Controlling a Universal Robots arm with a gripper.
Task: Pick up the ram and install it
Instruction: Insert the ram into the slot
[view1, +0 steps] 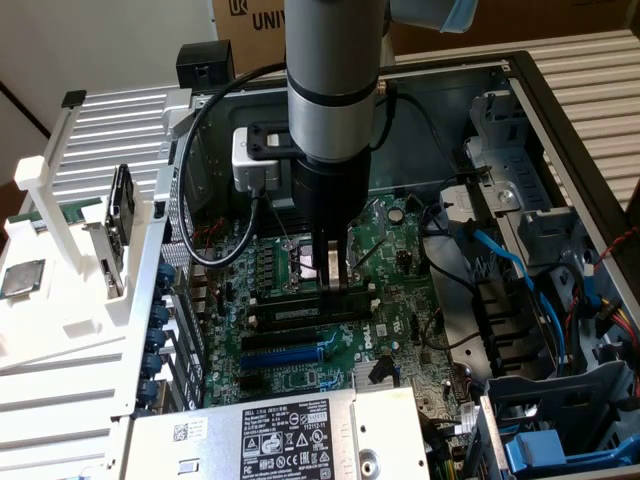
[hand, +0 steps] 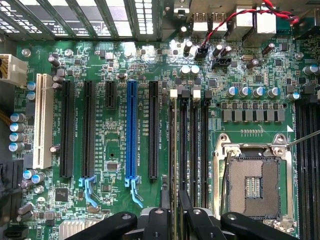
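Observation:
The ram (view1: 305, 312) is a long dark stick with a pale label, lying along a black memory slot on the green motherboard (view1: 385, 225). In the wrist view the ram (hand: 175, 150) appears edge-on as a thin dark line running down one of the slots with white end clips. My gripper (view1: 337, 283) points straight down onto the stick's middle. Its two fingers (hand: 161, 222) stand close together, one on each side of the thin edge, slightly open around it. Whether the stick is pressed fully home in the slot cannot be told.
The open processor socket (hand: 252, 182) lies right beside the memory slots. A blue expansion slot (hand: 131, 130) and black slots lie on the other side. The power supply (view1: 300, 430) sits in front, blue cables (view1: 505, 265) at the exterior view's right, and a white rack (view1: 60, 250) holding a silver chip (view1: 22, 278) at its left.

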